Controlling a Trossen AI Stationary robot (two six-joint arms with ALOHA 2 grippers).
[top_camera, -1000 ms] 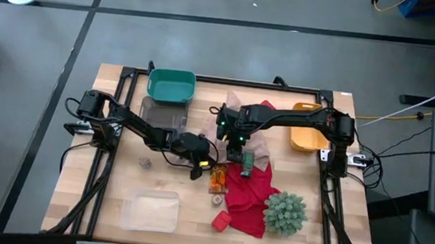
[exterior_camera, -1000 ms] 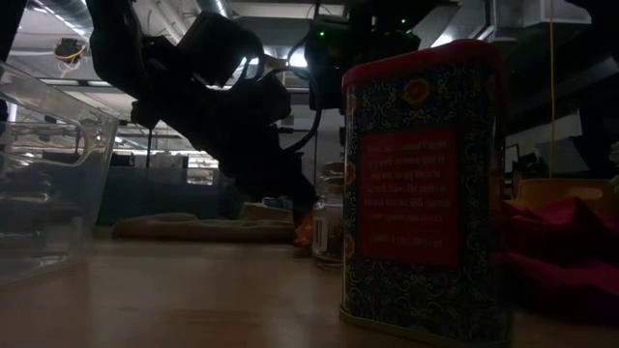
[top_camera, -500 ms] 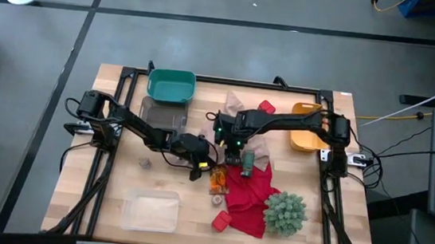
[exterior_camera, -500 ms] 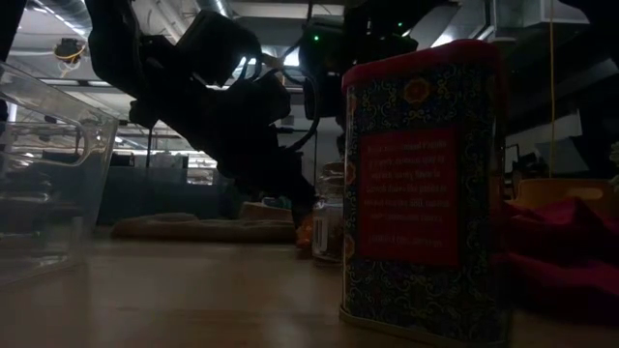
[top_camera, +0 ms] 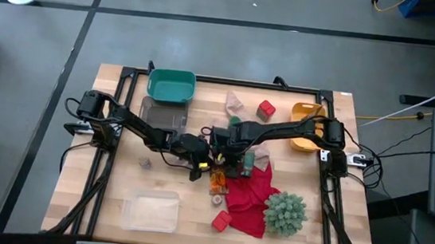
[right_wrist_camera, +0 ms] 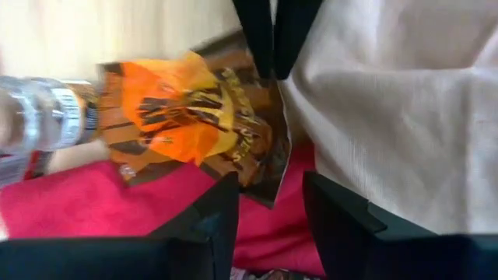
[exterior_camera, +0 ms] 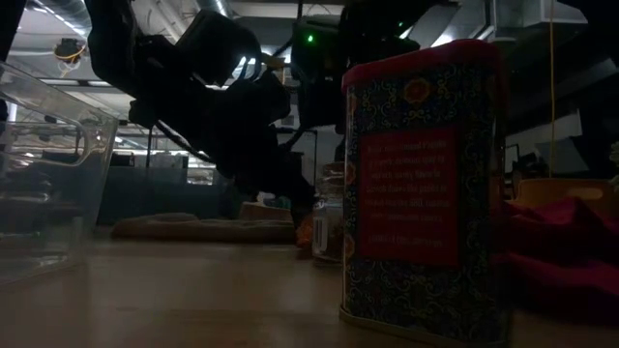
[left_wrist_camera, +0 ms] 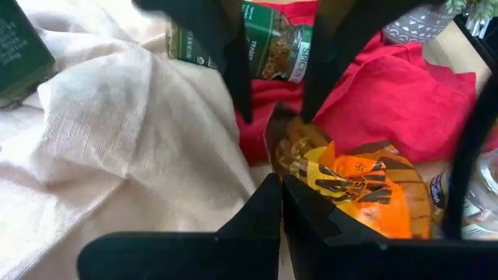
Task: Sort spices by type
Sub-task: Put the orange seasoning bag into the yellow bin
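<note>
Sorting looks barely begun: beside the red cloth (top_camera: pixel 247 190), the closed left gripper (left_wrist_camera: pixel 278 180) pinches an orange-brown packet (left_wrist_camera: pixel 354 190); the half-open right gripper (right_wrist_camera: pixel 271 204) hangs empty over it.

Teal bin (top_camera: pixel 170 85), yellow bin (top_camera: pixel 306 114); spiky plant (top_camera: pixel 285 212) touching red cloth (top_camera: pixel 249 197).

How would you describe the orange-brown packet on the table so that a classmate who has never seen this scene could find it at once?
Find the red cloth spread near the table's middle, beside the spiky green plant. At its edge, where both grippers meet, lies the orange-brown packet, partly on the red cloth and next to a cream cloth. Unlike the green-labelled jar and clear jar nearby, it is flat, crinkled and bright orange with dark stripes.
</note>
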